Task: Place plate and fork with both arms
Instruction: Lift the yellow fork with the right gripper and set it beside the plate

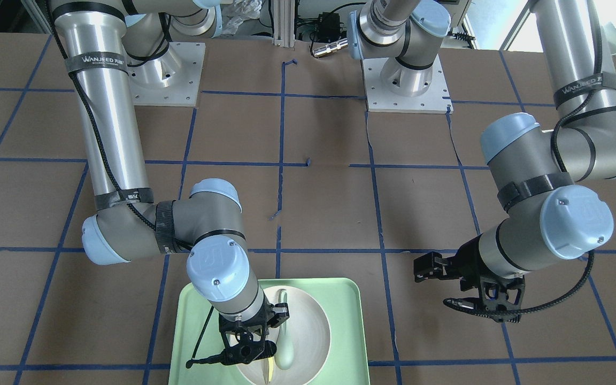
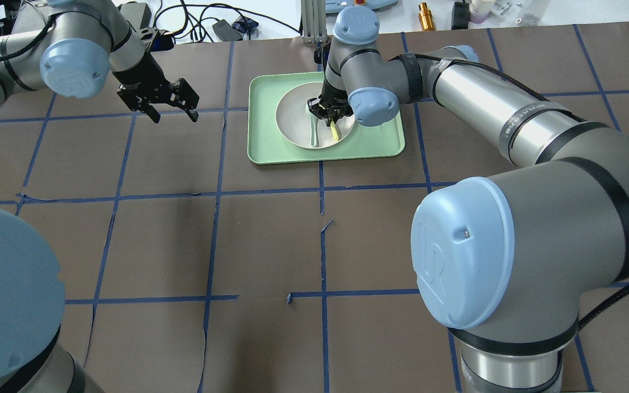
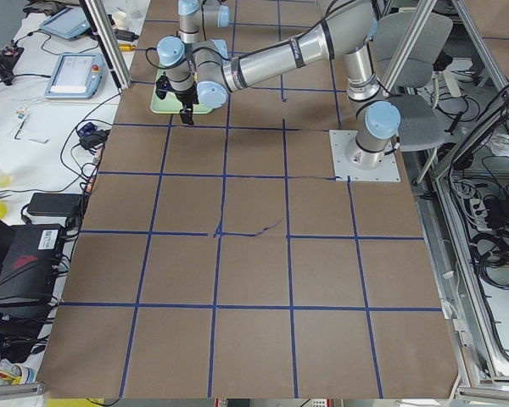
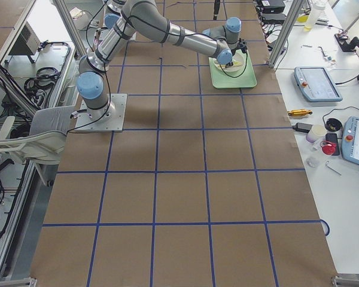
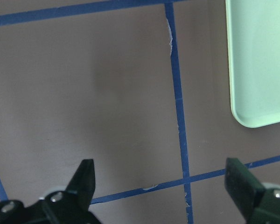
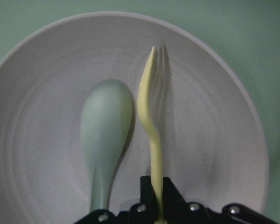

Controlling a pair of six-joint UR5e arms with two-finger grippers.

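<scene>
The off-white plate (image 2: 295, 117) lies in a mint-green tray (image 2: 380, 143) at the far middle of the table. My right gripper (image 2: 328, 112) reaches down into the plate and is shut on the handle of the pale-yellow fork (image 6: 149, 121). The fork is turned on its edge over the plate (image 6: 46, 93), tines pointing away from the right gripper (image 6: 156, 212). A grey-green spoon (image 6: 105, 126) lies in the plate right beside the fork. My left gripper (image 2: 175, 117) is open and empty above bare table, to the left of the tray. The left gripper (image 5: 159, 172) has its fingers wide apart.
The tray's rounded corner (image 5: 261, 60) shows at the right of the left wrist view. The table is brown with a blue tape grid (image 2: 216, 191). Cables and small gear (image 2: 211, 24) lie beyond the far edge. The arm bases (image 1: 404, 80) stand at the robot's side.
</scene>
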